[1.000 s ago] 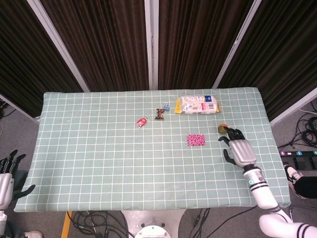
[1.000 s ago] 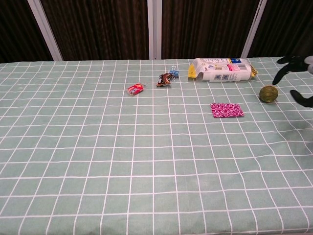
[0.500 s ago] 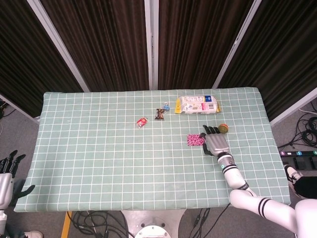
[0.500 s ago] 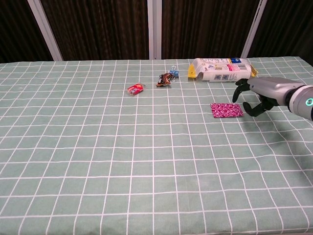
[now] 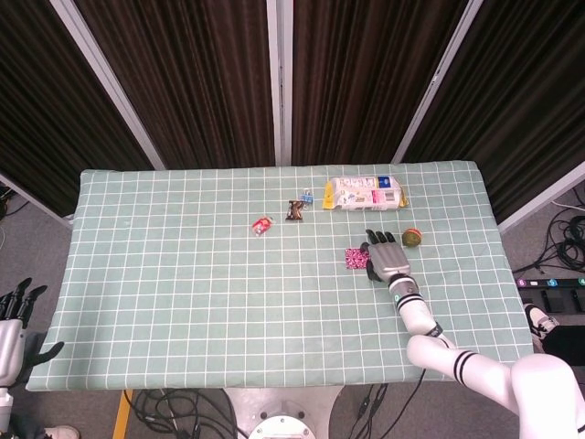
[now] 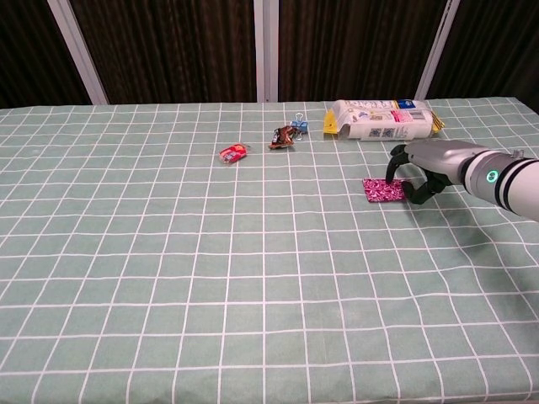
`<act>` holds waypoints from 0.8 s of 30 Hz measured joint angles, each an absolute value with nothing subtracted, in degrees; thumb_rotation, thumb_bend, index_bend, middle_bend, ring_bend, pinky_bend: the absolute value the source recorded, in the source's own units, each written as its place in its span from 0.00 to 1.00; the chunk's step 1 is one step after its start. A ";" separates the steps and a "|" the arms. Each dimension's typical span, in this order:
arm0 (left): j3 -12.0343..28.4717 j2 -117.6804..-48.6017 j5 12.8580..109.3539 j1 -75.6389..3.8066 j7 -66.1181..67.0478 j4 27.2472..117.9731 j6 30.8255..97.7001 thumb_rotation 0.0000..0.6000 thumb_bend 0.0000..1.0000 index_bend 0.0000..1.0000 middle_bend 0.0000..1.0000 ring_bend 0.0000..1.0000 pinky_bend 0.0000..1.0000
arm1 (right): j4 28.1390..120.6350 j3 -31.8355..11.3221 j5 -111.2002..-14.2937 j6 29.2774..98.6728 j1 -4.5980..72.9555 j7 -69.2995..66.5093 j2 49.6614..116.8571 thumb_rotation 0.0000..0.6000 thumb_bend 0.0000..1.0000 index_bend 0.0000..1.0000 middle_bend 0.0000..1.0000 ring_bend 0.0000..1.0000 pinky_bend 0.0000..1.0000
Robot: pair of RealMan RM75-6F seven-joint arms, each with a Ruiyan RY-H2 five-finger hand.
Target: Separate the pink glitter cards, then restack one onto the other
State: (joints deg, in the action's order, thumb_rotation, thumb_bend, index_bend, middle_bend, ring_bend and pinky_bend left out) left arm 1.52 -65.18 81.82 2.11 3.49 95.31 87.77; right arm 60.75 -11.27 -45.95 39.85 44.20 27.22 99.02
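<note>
1. The counter (image 5: 183, 274), under a green grid cloth, fills both views, with dark curtains behind it.
2. The right arm reaches in from the near right edge, and the right hand (image 5: 384, 259) sits over the right end of the pink glitter cards (image 6: 383, 190). Its fingers (image 6: 394, 166) curl down around that end; whether they actually grip it, I cannot tell.
3. The left hand (image 5: 16, 311) hangs off the near left corner of the counter, fingers apart, holding nothing.
4. A white snack packet (image 5: 366, 193) lies on its side near the far edge, right of centre.
5. The pink glitter cards lie flat as one stack, in front of the packet, right of centre; only their left part shows in the head view.
6. A small green-brown ball (image 5: 411, 239) rests just right of the right hand.
7. A dark wrapper (image 6: 283, 138) lies just beside a blue binder clip (image 6: 299, 128), left of the packet.
8. A small red wrapper (image 6: 233, 152) sits further left, apart from them.
</note>
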 measured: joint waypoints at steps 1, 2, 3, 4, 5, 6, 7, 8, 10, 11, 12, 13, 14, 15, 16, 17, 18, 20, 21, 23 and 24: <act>1.53 -65.18 81.77 2.11 3.51 95.29 87.75 1.00 0.06 0.20 0.15 0.13 0.14 | 60.97 -10.97 -46.07 39.86 44.18 27.23 98.91 0.87 0.62 0.28 0.00 0.00 0.00; 1.53 -65.19 81.71 2.11 3.52 95.25 87.69 1.00 0.06 0.20 0.15 0.13 0.14 | 61.25 -10.75 -46.21 39.92 44.11 27.20 98.77 0.87 0.62 0.28 0.00 0.00 0.00; 1.54 -65.20 81.71 2.08 3.52 95.23 87.65 1.00 0.06 0.20 0.15 0.13 0.14 | 61.62 -10.51 -46.40 40.04 44.01 27.17 98.59 0.87 0.62 0.28 0.00 0.00 0.00; 1.55 -65.21 81.73 2.03 3.55 95.22 87.60 1.00 0.06 0.20 0.15 0.13 0.14 | 62.23 -10.13 -46.69 40.24 43.82 27.12 98.28 0.87 0.62 0.28 0.00 0.00 0.00; 1.57 -65.23 81.81 1.97 3.59 95.22 87.58 1.00 0.06 0.20 0.15 0.13 0.14 | 62.76 -9.80 -46.91 40.41 43.65 27.11 97.99 0.87 0.62 0.28 0.00 0.00 0.00; 1.59 -65.26 81.88 1.92 3.60 95.22 87.59 1.00 0.06 0.20 0.15 0.13 0.14 | 63.33 -9.44 -47.12 40.60 43.48 27.13 97.67 0.87 0.62 0.28 0.00 0.00 0.00; 1.61 -65.28 81.95 1.89 3.60 95.22 87.61 1.00 0.06 0.20 0.15 0.13 0.14 | 64.13 -8.94 -47.40 40.88 43.24 27.23 97.20 0.87 0.62 0.28 0.00 0.00 0.00; 1.62 -65.31 81.99 1.88 3.60 95.19 87.65 1.00 0.06 0.20 0.15 0.13 0.14 | 64.77 -8.56 -47.61 41.11 43.06 27.33 96.84 0.87 0.62 0.28 0.00 0.00 0.00; 1.60 -65.35 82.02 1.93 3.55 95.10 87.73 1.00 0.06 0.20 0.15 0.13 0.14 | 66.36 -7.64 -48.13 41.71 42.60 27.60 95.96 0.87 0.62 0.28 0.00 0.00 0.00; 1.59 -65.36 82.03 1.96 3.48 95.08 87.77 1.00 0.06 0.20 0.15 0.13 0.14 | 67.07 -7.23 -48.38 41.98 42.39 27.73 95.56 0.87 0.62 0.28 0.00 0.00 0.00; 1.58 -65.38 82.04 1.99 3.43 95.04 87.81 1.00 0.06 0.20 0.15 0.13 0.14 | 67.81 -6.83 -48.66 42.25 42.18 27.84 95.15 0.86 0.62 0.28 0.00 0.00 0.00; 1.57 -65.40 82.05 2.02 3.40 94.99 87.85 1.00 0.06 0.20 0.15 0.13 0.14 | 68.81 -6.31 -49.06 42.62 41.90 27.97 94.59 0.86 0.62 0.28 0.00 0.00 0.00; 1.54 -65.43 82.10 2.02 3.40 94.96 87.87 1.00 0.06 0.20 0.15 0.13 0.14 | 69.58 -5.92 -49.37 42.89 41.68 28.06 94.17 0.86 0.62 0.28 0.00 0.00 0.00; 1.54 -65.43 82.10 2.01 3.40 94.96 87.84 1.00 0.06 0.20 0.15 0.13 0.14 | 70.34 -5.51 -49.67 43.15 41.47 28.16 93.73 0.86 0.62 0.28 0.00 0.00 0.00; 1.53 -65.44 82.09 1.99 3.41 94.96 87.80 1.00 0.06 0.20 0.15 0.13 0.14 | 71.36 -4.95 -50.02 43.46 41.21 28.35 93.14 0.86 0.62 0.28 0.00 0.00 0.00; 1.52 -65.47 82.11 2.01 3.41 94.95 87.82 1.00 0.06 0.20 0.15 0.13 0.14 | 72.11 -4.52 -50.24 43.66 41.04 28.55 92.71 0.86 0.62 0.28 0.00 0.00 0.00; 1.51 -65.49 82.13 2.02 3.41 94.93 87.86 1.00 0.06 0.20 0.15 0.13 0.14 | 72.86 -4.10 -50.42 43.86 40.88 28.80 92.28 0.85 0.62 0.28 0.00 0.00 0.00; 1.48 -65.53 82.22 2.11 3.31 94.88 88.05 1.00 0.06 0.20 0.15 0.13 0.14 | 74.56 -3.18 -50.76 44.35 40.55 29.45 91.34 0.85 0.62 0.28 0.00 0.00 0.00; 1.47 -65.55 82.29 2.15 3.26 94.84 88.14 1.00 0.06 0.20 0.15 0.13 0.14 | 75.28 -2.81 -50.90 44.59 40.40 29.71 90.97 0.86 0.62 0.28 0.00 0.00 0.00; 1.48 -65.57 82.39 2.18 3.18 94.77 88.25 1.00 0.06 0.20 0.15 0.13 0.14 | 76.97 -2.05 -51.27 45.17 40.08 30.20 90.12 0.85 0.62 0.28 0.00 0.00 0.00; 1.49 -65.57 82.41 2.18 3.14 94.75 88.27 1.00 0.06 0.20 0.15 0.13 0.14 | 77.72 -1.75 -51.49 45.41 39.93 30.33 89.75 0.85 0.62 0.28 0.00 0.00 0.00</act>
